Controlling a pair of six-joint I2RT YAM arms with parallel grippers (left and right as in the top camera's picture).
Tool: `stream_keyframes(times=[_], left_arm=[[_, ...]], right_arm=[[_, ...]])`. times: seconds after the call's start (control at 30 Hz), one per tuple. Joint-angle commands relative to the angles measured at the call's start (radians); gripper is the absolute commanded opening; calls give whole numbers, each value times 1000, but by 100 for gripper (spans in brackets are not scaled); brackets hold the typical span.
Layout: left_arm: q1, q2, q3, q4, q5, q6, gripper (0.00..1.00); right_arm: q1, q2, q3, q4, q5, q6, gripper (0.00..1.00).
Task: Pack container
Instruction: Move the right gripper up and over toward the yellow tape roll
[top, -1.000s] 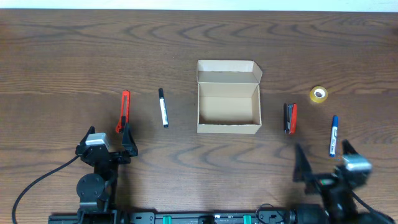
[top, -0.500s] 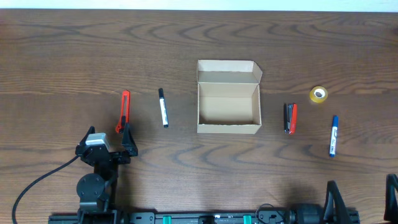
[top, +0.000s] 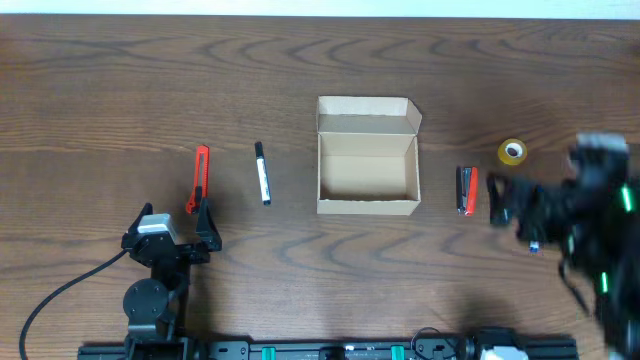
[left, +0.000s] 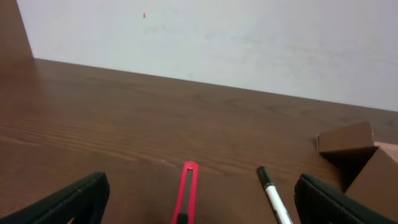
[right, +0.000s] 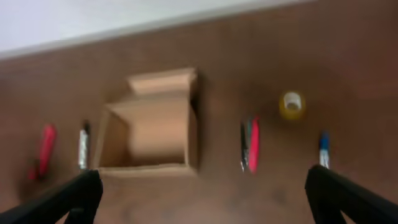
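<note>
1. Although the box (top: 367, 207) stands open at the middle of the table (top: 320, 60), with its lid flap up on the far side, nothing shows inside it, so packing has not yet begun.
2. To its left lie a white marker (top: 262, 173) and, further left, a red cutter (top: 199, 178). To its right lie a red and black stapler (top: 467, 189), a yellow tape roll (top: 512, 152) and a blue marker (right: 323, 149). None of them touches the box.
3. The left gripper (top: 172, 225) sits at the near left with its fingers spread wide and empty, just near of the cutter's end.
4. The right gripper (right: 205, 196) is over the right side of the table and is blurred from overhead. Its own camera shows both fingers far apart with nothing between them.
5. The box looks like thin plain cardboard, so it is probably light, and a nudge could slide it on the smooth wood. The walls should be stiff near the corners but will likely bow in the middle, and a hard pinch could crease them.
6. To steady or shift it, the best hold is over the top edge of a side wall close to a corner, with one finger inside and one outside. To close it, the lid's free edge is the place to take, since the hinge fold is the weak line and could tear if twisted.
</note>
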Motion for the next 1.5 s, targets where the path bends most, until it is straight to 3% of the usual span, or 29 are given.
stream_keyframes(times=[0.0,0.13,0.37,0.57,0.8,1.07,1.2,1.47], left_arm=[[4,-5,-11,-54,-11,11,95],[4,-5,-11,-54,-11,11,95],[4,-5,-11,-54,-11,11,95],[4,-5,-11,-54,-11,11,95],[4,-5,-11,-54,-11,11,95],[4,-5,-11,-54,-11,11,96],[4,-5,-11,-54,-11,11,95],[4,-5,-11,-54,-11,11,96]], right_arm=[[8,159,138,-98,153,-28,99],[8,339,242,-227,390,-29,99],[-26,457,257,-219,513,2,99],[-197,460,257,-135,328,57,99],[-375,499,254,-119,272,58,99],[-417,585,207,-24,141,55,99],[-417,656,152,68,-68,-94,99],[-423,792,151,83,185,57,99]])
